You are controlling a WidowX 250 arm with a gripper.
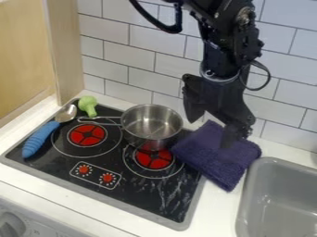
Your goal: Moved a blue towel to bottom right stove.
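Towel (218,157), a dark purplish blue one, lies folded just under the claw (211,131), and from where I stand it straddles the right edge of the stove (145,196), partly on the black top and partly on the white table (217,208). The claw hangs down over it with its two fingers spread well apart, one toward the pot (152,126) and one in front of the towel's far side. I see nothing gripped between them; whether the nearer tip touches the cloth, I can't tell.

The arm (226,51) comes down from the top, in front of the white tiled wall (139,55). Left of the claw and near it is the steel pot, upright, its handle pointing away from the claw, its base reaching over the back of a red burner (153,159). Farther left is another red burner (86,134), with the green broccoli (88,105) behind it at the stove's back corner. Beyond that burner, well apart from the claw, the spoon (41,138) lies along the left side, blue handle toward me. Two red knobs (108,177) sit nearer me, left of the claw. To the claw's right, past the towel, is the gray sink (282,199).
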